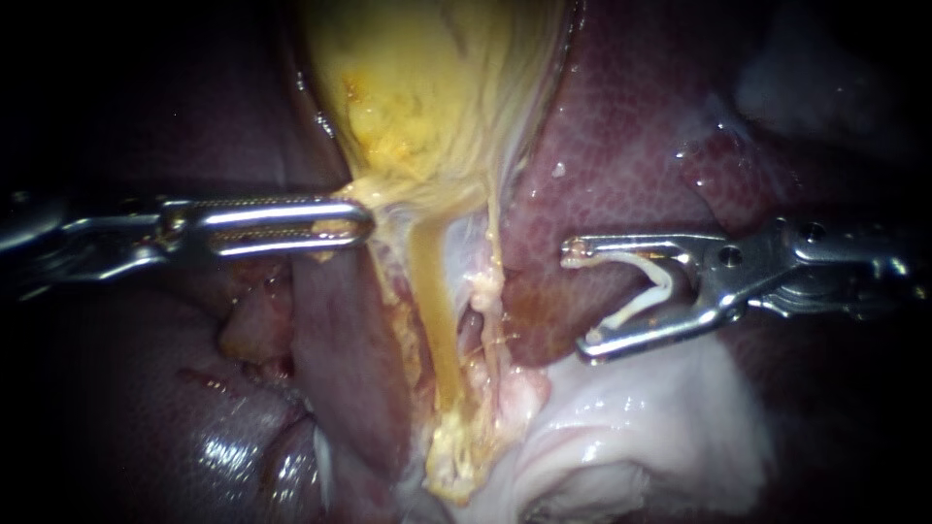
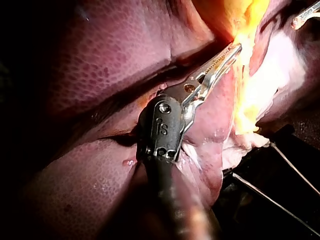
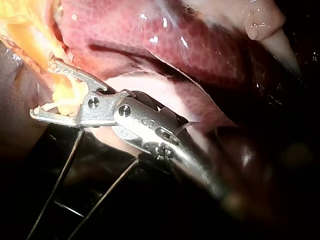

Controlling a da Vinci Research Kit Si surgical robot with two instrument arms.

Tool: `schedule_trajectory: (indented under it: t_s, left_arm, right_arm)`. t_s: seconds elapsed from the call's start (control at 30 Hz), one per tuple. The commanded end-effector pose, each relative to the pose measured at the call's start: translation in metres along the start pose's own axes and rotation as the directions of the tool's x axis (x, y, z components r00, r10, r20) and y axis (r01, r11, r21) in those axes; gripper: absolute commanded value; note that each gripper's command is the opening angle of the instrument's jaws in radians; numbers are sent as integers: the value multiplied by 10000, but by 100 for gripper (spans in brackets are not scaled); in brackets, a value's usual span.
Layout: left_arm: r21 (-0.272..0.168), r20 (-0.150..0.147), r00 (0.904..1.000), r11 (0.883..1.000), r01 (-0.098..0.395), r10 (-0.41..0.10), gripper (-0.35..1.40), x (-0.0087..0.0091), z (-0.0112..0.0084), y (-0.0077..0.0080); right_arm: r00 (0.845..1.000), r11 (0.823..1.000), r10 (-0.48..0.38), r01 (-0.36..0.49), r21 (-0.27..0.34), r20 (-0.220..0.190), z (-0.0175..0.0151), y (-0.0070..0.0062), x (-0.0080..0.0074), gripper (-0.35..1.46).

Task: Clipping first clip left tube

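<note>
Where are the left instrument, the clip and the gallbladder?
left instrument [image 1: 354, 225], endoscope view, at the tip of its jaws.
clip [image 1: 641, 306], endoscope view, on its lower white leg.
gallbladder [image 1: 427, 87], endoscope view, on its yellow body.

gallbladder [image 1: 427, 87] above tubes [image 1: 439, 311], left instrument [image 1: 365, 225] on gallbladder, clip [image 1: 649, 283] in right instrument [image 1: 580, 301]

A flat black base [image 2: 300, 200] shows beneath the tissue's edge, and thin pale wires [image 2: 295, 168] cross it. Mottled purple-red liver [image 1: 621, 146], in the upper right of the endoscope frame, lies over the base.
</note>
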Motion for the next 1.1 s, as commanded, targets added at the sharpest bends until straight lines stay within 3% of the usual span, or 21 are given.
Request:
schedule_trajectory:
  t_s: [0.03, 0.33, 0.47, 0.7, 0.8, 1.0, 1.1]
  left_arm:
    - [16, 84, 10000, 10000, 33, -33, -35, -3, -5, 0]
    - [-94, 161, 9999, 9999, 58, -57, -35, -3, -14, -1]
    - [-105, 164, 9998, 9999, 58, -56, -35, -3, -13, -1]
    - [-161, 177, 9998, 9999, 61, -58, -35, -3, -14, -5]
    - [-123, 169, 9998, 9999, 64, -62, -35, -4, -14, -8]
    - [-94, 163, 9998, 9999, 70, -68, -35, -5, -14, -13]
    - [-77, 159, 9998, 9999, 72, -70, -35, -5, -14, -15]
  right_arm:
    - [10000, 10000, -3, 3, -1, 2, 0, 0, 0, 60]
    - [10000, 10000, -66, 66, 29, -11, 8, 1, -8, 60]
    - [9997, 9995, -235, 237, 200, -74, 37, 5, -37, 60]
    - [9987, 9985, 180, -205, 506, 483, 101, 19, -110, 60]
    - [9976, 9978, 287, -323, 574, 637, 118, 26, -132, 60]
    - [9956, 9970, 432, -483, 605, 831, 137, 39, -161, 60]
    - [9952, 9969, 463, -515, 587, 867, 141, 44, -167, 60]
